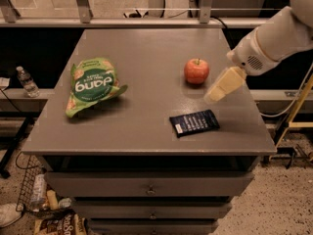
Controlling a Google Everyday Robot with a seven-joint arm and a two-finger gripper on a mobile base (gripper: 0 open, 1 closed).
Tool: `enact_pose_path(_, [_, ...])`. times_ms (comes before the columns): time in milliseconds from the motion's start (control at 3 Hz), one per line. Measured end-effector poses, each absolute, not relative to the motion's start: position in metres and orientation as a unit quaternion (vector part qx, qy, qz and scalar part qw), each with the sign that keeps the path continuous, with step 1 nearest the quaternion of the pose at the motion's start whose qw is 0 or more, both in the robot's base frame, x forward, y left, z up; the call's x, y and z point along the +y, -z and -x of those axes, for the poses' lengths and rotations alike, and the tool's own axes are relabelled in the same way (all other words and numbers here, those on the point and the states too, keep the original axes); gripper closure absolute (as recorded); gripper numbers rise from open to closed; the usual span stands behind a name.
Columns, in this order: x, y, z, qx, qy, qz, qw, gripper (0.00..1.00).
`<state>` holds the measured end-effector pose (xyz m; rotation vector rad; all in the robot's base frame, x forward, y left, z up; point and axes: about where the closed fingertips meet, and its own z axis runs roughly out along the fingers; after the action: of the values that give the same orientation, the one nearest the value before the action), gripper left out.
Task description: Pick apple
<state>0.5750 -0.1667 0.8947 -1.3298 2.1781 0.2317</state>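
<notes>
Table top (146, 48): we find three things lying on it.
Snack bag (93, 84): left side.
Apple (196, 71): right of centre, farther back than the packet.
Packet (194, 123): near right.
Gripper (217, 89): we see it just right of the apple, above the table's right side.

The table (146, 116) top looks smooth and matt grey. The apple (196, 71) has smooth skin with a faint sheen. The bag (92, 84) is crinkled, glossy plastic film; the packet (194, 123) is darker, duller film. The gripper (213, 96), just right of the apple above the table, looks like matt cream plastic.
</notes>
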Motion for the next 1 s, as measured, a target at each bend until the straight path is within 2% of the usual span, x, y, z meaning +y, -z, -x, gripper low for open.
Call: enact_pose_path(1000, [-0.125, -0.866, -0.640, 0.818, -0.099, 0.472, 0.313, 0.00])
